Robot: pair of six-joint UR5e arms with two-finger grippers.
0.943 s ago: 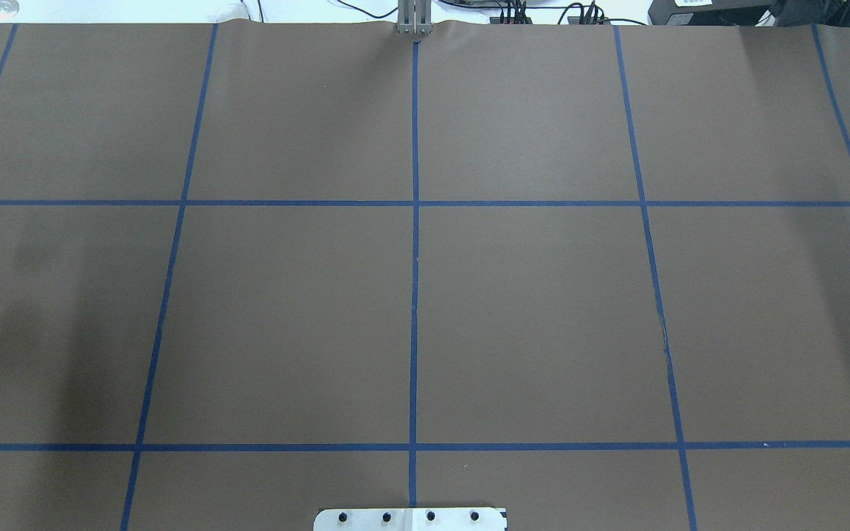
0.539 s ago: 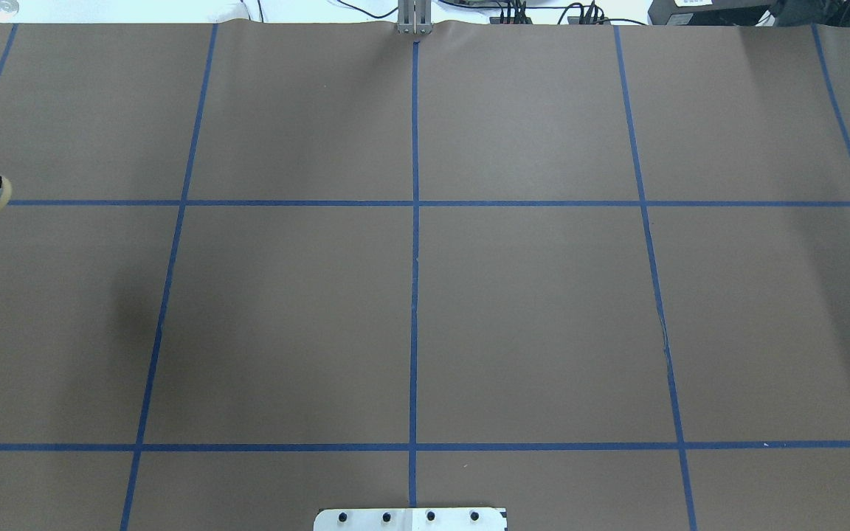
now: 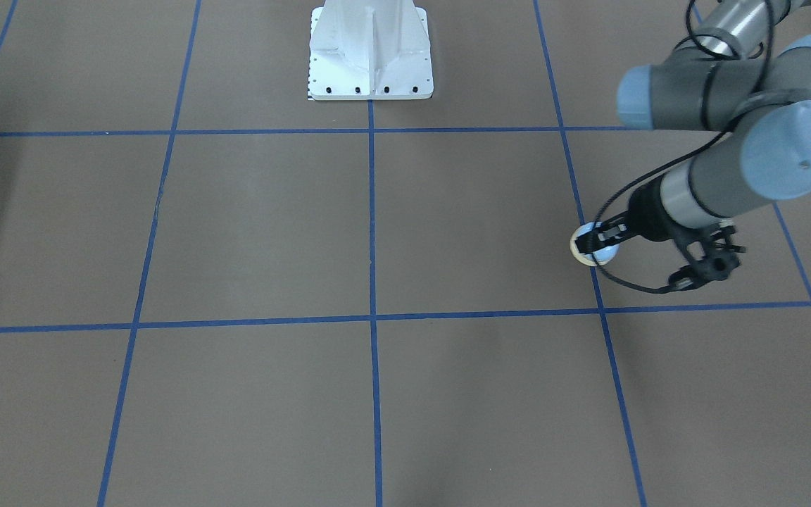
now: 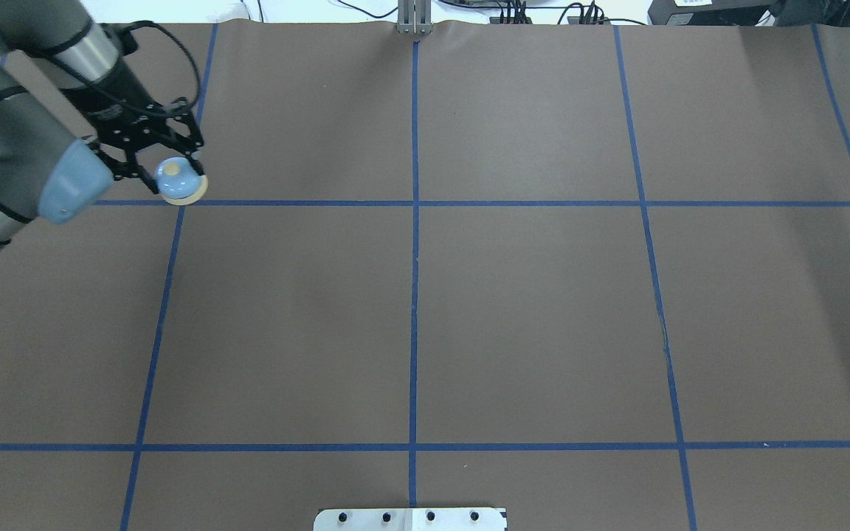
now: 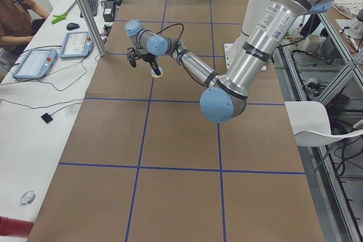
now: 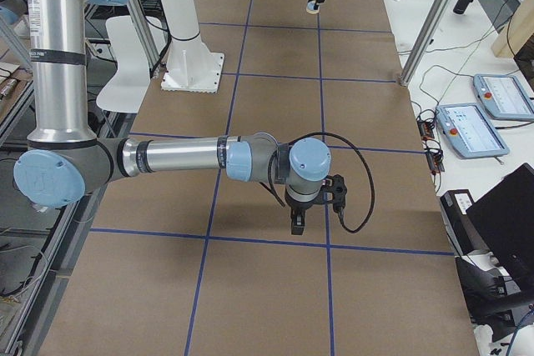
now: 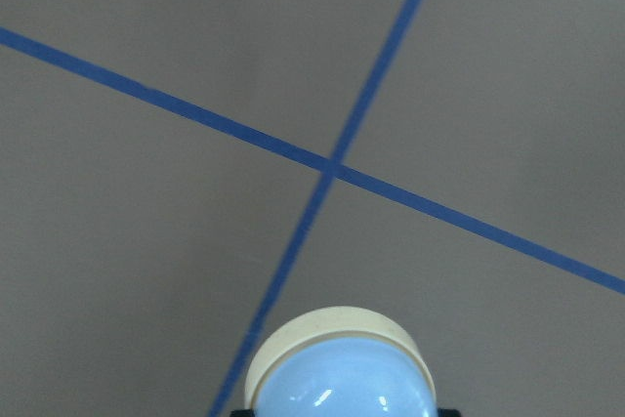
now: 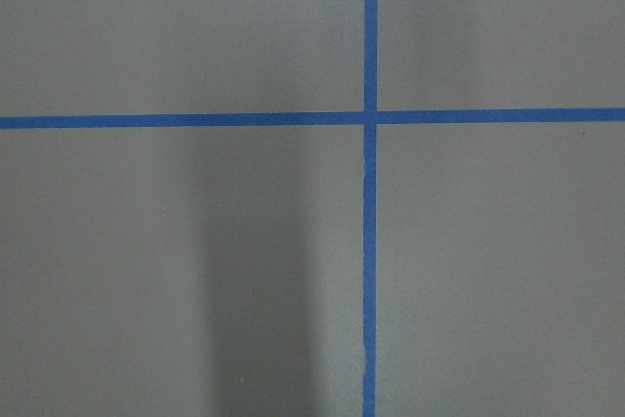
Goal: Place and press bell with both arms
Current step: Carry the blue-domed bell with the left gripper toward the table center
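Note:
The light-blue bell (image 4: 181, 183) with a cream button and rim hangs in my left gripper (image 4: 173, 172), which is shut on its sides. It is held above the brown table, over a crossing of blue tape lines at the far left. It also shows in the front view (image 3: 591, 248), the left view (image 5: 156, 72), the right view (image 6: 312, 7) and the left wrist view (image 7: 340, 378). My right gripper (image 6: 298, 224) shows only in the right side view, pointing down well above the table near a tape line. I cannot tell whether it is open or shut.
The white pedestal base (image 3: 370, 53) stands at the robot's edge of the table. Blue tape (image 4: 414, 258) divides the brown cover into squares. An operator (image 5: 14, 9), tablets (image 5: 76, 43) and an aluminium post (image 5: 85, 12) are along the far side.
My left arm has swung in from the overhead view's left edge, carrying the bell rightward to the first tape crossing. One second ago the arm was at the edge of that view.

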